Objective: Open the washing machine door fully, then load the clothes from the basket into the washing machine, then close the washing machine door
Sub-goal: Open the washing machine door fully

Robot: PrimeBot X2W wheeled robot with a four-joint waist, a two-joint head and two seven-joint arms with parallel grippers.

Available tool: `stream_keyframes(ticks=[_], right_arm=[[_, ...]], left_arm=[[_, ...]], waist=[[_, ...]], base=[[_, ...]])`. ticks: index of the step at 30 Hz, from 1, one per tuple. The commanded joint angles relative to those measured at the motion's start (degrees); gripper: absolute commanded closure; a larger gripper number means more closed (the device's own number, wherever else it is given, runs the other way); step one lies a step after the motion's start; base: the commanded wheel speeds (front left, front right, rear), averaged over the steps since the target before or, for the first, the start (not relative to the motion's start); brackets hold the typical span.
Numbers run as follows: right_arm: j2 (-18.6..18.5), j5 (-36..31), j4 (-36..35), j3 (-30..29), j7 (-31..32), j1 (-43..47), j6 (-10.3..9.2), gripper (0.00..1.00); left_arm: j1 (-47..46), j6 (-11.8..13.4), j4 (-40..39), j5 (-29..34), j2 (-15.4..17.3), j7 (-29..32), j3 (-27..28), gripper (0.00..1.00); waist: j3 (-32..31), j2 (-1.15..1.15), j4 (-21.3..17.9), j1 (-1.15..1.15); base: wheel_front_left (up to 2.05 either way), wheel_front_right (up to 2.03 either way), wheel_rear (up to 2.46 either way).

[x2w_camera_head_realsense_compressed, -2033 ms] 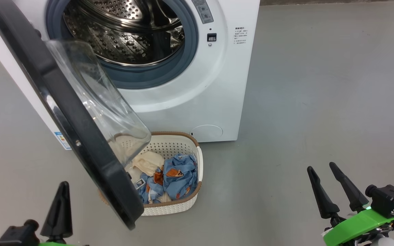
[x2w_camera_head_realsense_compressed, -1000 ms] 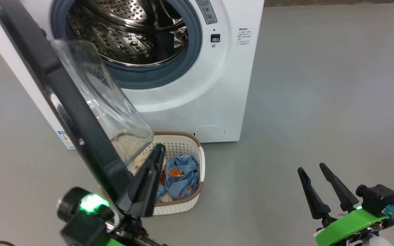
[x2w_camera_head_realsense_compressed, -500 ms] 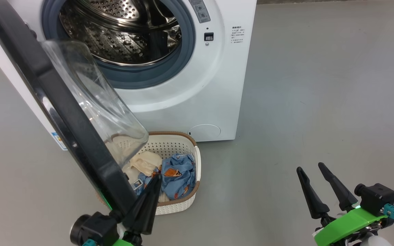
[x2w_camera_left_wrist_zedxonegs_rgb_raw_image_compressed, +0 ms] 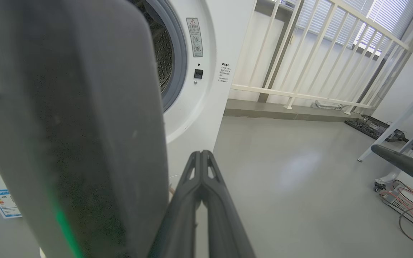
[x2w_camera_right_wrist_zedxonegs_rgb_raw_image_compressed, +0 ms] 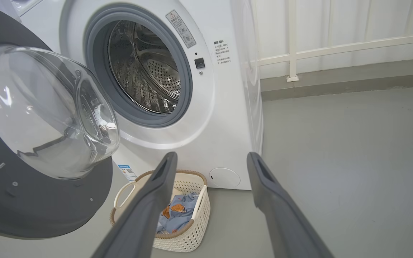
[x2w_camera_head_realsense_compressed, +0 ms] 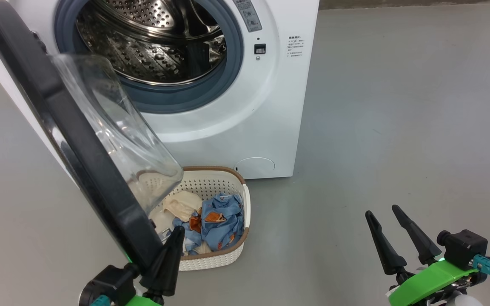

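I'm seeing the washing machine door (x2w_camera_head_realsense_compressed: 83, 161) hanging part-open, with my left pincer (x2w_camera_head_realsense_compressed: 178, 231) pressed together at its edge and my right pincer (x2w_camera_head_realsense_compressed: 381, 210) gaping. The clothes (x2w_camera_head_realsense_compressed: 217, 216) are waiting in the basket (x2w_camera_head_realsense_compressed: 215, 259) before the washing machine (x2w_camera_head_realsense_compressed: 236, 119).

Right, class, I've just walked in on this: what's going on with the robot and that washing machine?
The robot is at the door-opening stage. Its left gripper, fingers shut, sits beside the lower edge of the washing machine door, which stands partly open over the basket; contact is unclear. The right gripper hangs open, holding nothing, off to the side. The clothes lie in the basket, and the drum looks empty.
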Motion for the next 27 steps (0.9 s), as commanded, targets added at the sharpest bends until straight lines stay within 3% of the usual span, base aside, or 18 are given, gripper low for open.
stream_keyframes(ticks=[1,27], right_arm=[[-0.8,0.8,-1.1,1.2,-0.7,-1.5,0.09,0.0],[-0.2,1.3,-0.2,1.9,-0.7,-1.3,0.09,0.0]], left_arm=[[-2.6,0.8,-0.7,-0.5,1.4,-0.9,3.2,1.0],[1.0,3.2,-4.8,-2.0,5.0,0.0,5.7,1.0]], waist=[[-0.1,0.0,0.2,0.0],[0.2,0.0,8.5,0.0]], base=[[0.0,0.0,0.0],[0.0,0.0,0.0]])
